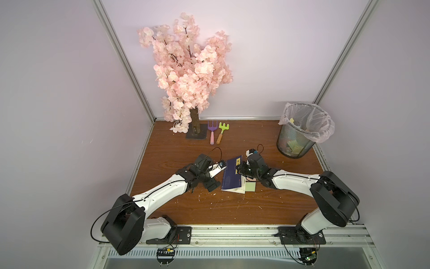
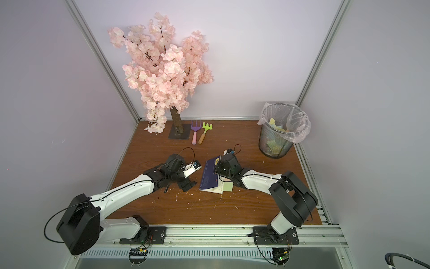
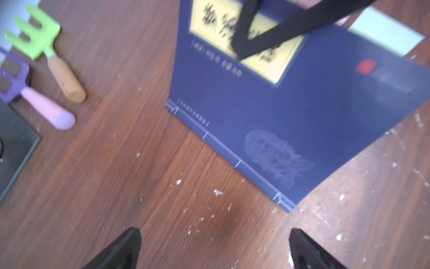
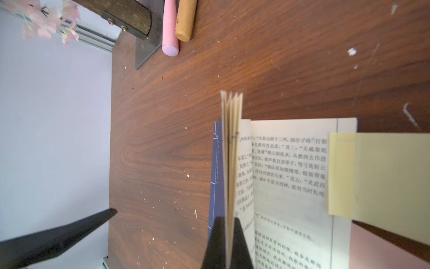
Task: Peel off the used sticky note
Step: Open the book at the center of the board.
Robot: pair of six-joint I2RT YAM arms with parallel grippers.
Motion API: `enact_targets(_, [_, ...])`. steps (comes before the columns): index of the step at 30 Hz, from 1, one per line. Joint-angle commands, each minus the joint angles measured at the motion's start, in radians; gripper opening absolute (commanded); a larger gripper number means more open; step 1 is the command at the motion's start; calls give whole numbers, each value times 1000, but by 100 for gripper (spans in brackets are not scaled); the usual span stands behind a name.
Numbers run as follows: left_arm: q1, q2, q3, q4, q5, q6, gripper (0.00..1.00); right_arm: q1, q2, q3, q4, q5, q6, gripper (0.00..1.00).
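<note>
Now | sticky note (image 4: 381, 177) pale yellow | right end effector (image 4: 229, 224) pinches pages (image 4: 231, 139) | left end effector (image 3: 215, 235) spread

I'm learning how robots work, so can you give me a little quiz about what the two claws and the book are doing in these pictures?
1. True or false: the right claw is shut on a bunch of the book's pages.
2. Is the left claw open or shut?
3. The yellow sticky note is: A) pinched in the left claw; B) stuck on the open page, poking out past its edge; C) crumpled into a ball.

Key: 1 true; 2 open; 3 B.
</note>
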State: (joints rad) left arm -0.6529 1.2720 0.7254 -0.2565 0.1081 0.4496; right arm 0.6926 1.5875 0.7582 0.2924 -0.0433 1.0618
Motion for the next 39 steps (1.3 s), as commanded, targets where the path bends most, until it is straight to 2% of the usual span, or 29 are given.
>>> enact_targets(1, [-64,12,15,68,-34,4,99,-7,8,2,77,5,67,0])
enact_targets(6, [-140,36,-21,175,-82,-3,99,-9,18,-7,106,1,113,0])
enact_targets(16, [-249,64,-90,322,-107,24,100,-23,58,-38,193,-43,191,0])
enact_targets(30, [-332,192,-87,480,-218,36,99,-33,69,-58,243,-67,225,0])
enact_targets(39, [-372,253,-90,589,-357,28,99,-36,65,-78,277,-77,242,0])
